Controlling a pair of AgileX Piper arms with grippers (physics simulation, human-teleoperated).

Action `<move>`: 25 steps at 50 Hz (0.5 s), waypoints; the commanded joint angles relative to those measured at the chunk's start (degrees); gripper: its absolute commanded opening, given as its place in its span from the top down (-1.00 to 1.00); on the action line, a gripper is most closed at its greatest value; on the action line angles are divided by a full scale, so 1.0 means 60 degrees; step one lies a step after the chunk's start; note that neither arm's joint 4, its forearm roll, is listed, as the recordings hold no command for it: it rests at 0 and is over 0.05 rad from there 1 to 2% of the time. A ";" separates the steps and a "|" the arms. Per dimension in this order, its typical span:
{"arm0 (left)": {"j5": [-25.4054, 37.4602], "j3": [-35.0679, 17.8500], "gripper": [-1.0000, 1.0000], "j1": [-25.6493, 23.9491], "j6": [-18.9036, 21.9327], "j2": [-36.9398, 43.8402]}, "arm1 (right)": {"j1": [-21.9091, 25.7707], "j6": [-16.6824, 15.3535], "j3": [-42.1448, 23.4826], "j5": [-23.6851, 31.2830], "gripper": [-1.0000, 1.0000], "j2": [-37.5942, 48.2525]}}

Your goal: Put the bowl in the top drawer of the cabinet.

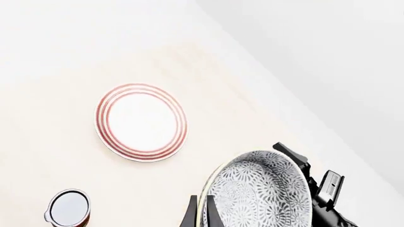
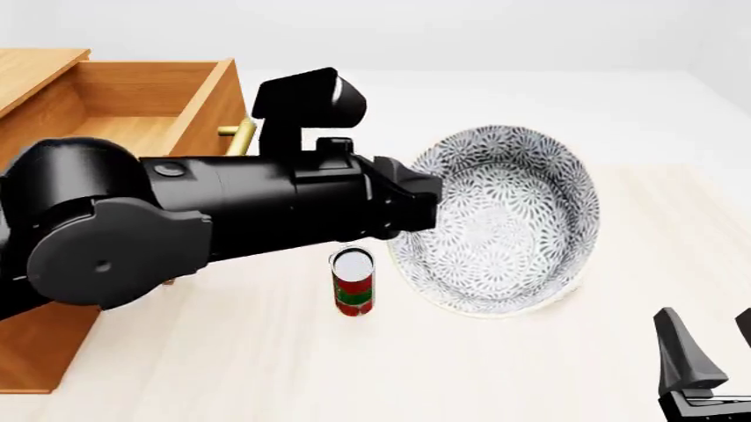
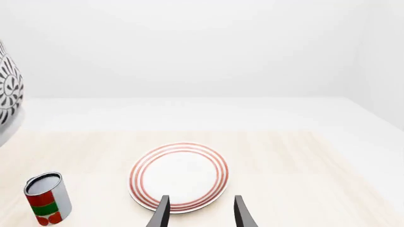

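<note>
Above the table (image 2: pixel 270 369), at about two o'clock from the can (image 2: pixel 353 281): the bowl (image 2: pixel 505 220), lifted and tipped on edge, rim pinched by the left gripper (image 1: pixel 200 210), fingers closed on the wall. Right gripper (image 3: pixel 198 210) spread, holding nothing, off to the near right of the plate (image 3: pixel 179 176). Top drawer (image 2: pixel 129 110) of the cabinet (image 2: pixel 35 352) open at ten o'clock. Likely stiff, heavy, glazed-slick, breakable ceramic; best gripped deep over the rim.

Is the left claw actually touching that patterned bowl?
Touching. The left wrist view shows the left gripper fingers straddling the rim of the bowl, closed on it.
</note>
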 commanded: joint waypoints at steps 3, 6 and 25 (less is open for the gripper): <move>0.0571 -0.0706 1.00 0.0315 0.0292 -0.0269 | 0.0002 -0.0003 0.0000 0.0000 -1.00 0.0000; 0.0681 -0.0800 1.00 0.0410 0.0343 -0.0324 | -0.0001 -0.0003 0.0000 0.0000 -1.00 0.0001; 0.1046 -0.1048 1.00 0.1172 0.0554 -0.0613 | -0.0001 0.0002 0.0000 0.0000 -1.00 0.0003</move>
